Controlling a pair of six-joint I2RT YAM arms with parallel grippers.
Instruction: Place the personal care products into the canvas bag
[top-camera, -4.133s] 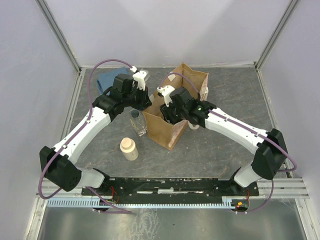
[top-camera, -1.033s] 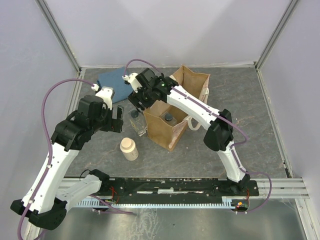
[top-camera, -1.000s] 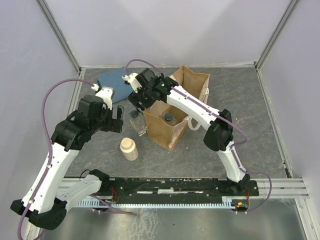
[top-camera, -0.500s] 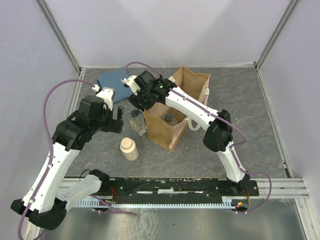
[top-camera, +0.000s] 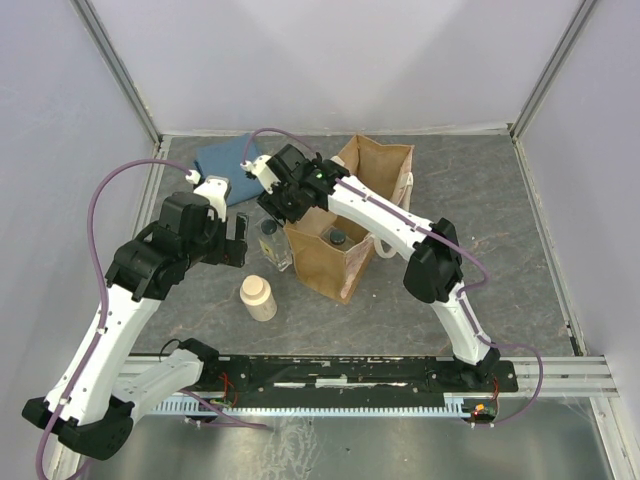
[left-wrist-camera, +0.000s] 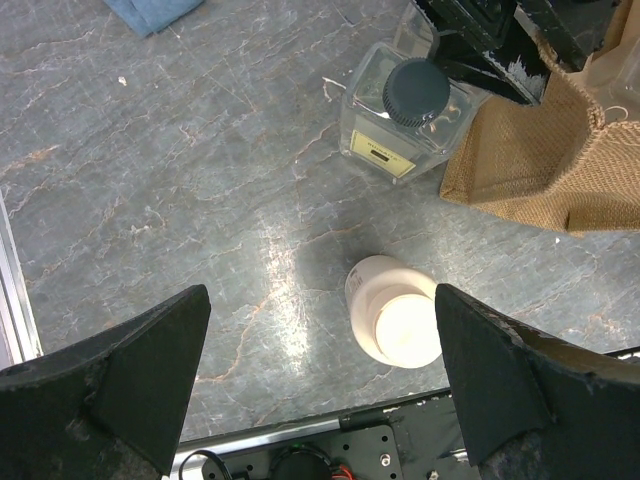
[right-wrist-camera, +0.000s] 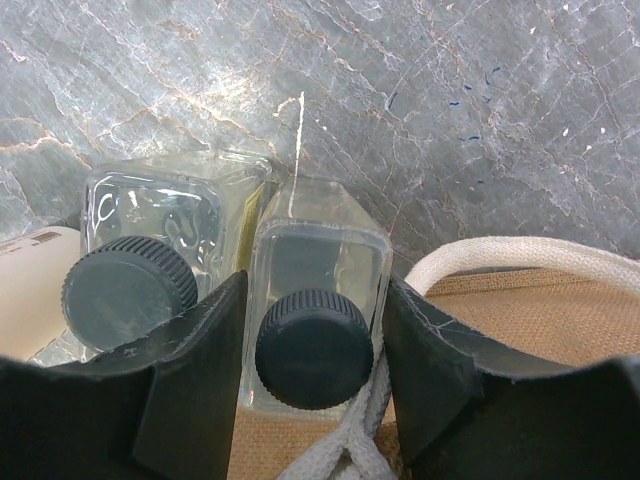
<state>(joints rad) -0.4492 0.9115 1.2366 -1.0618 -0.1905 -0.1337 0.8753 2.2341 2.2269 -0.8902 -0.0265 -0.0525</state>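
Right gripper (right-wrist-camera: 315, 300) around clear bottle (right-wrist-camera: 318, 250)

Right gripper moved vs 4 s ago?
Yes. The right gripper, now closed on a clear square bottle, has swung left from over the canvas bag mouth to its left edge, toward the blue cloth.

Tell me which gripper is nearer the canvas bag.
Right. The right gripper sits at the canvas bag's rim, gripping a clear bottle; the left gripper hangs farther left, above the cream bottle.
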